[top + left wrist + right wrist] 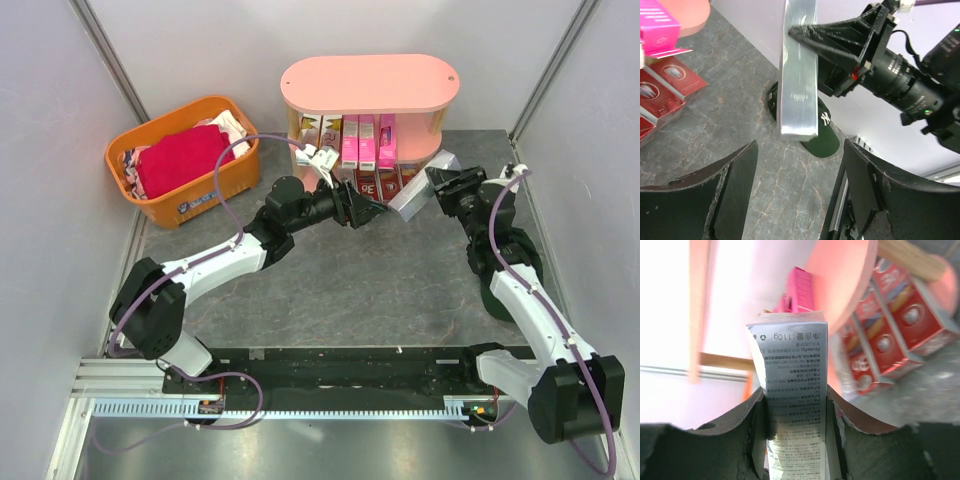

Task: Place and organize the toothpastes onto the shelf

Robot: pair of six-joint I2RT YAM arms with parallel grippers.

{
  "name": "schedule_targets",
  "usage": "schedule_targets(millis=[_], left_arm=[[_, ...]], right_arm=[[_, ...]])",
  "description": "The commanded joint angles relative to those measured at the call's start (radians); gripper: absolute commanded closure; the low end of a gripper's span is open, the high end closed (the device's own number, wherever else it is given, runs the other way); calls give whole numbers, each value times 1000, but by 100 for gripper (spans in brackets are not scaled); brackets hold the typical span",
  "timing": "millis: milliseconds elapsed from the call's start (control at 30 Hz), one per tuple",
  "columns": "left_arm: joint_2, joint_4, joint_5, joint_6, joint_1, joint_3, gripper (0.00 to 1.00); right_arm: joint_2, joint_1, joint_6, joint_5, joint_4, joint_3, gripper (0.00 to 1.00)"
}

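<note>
The right gripper (795, 401) pinches a silver-grey toothpaste carton (795, 390) between its two fingers, the printed box running out past the fingertips toward the pink shelf (370, 85). From above, the carton slants away from the right gripper toward the table's middle, just in front of the shelf's lowest tier. The left gripper (797, 172) faces it with jaws spread wide and nothing between them; the carton's free end lies just beyond those fingertips, apart from them and well above the grey table (330, 290). Pink cartons (365, 142) lie end-out on the shelf's middle tier, with dark red cartons (385, 180) below them. An orange basket (215, 190) holding a red cloth (180, 158) sits to the shelf's left.
</note>
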Motion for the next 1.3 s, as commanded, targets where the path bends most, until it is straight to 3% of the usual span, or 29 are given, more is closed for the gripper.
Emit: schedule_targets(millis=[0,667,767,900,967,1000,1067,1100,1200,1267], left_arm=[[-57,-26,-79,96,-21,33,23],[47,-135,-137,245,-124,166,22],[63,-133,-145,238,-124,172,28],[72,-133,-157,220,-124,179,54],[63,-129,-177,218,-124,169,62],[58,-123,-182,218,-124,166,68],[48,-121,-200,218,-124,154,72],[43,-120,-206,215,-122,147,75],[31,-121,-223,208,-119,134,85],[25,-120,-226,193,-112,127,87]], right_arm=[[-33,-19,264,-78,286,-70,97],[-16,-19,325,-197,320,-44,98],[-18,-15,318,-202,315,-47,98],[-7,-4,310,-214,309,-47,95],[7,-1,310,-228,309,-44,93],[13,1,307,-234,311,-42,87],[33,2,306,-256,317,-37,60],[38,2,304,-260,323,-40,38],[55,2,296,-270,337,-37,15],[59,2,283,-270,337,-33,8]])
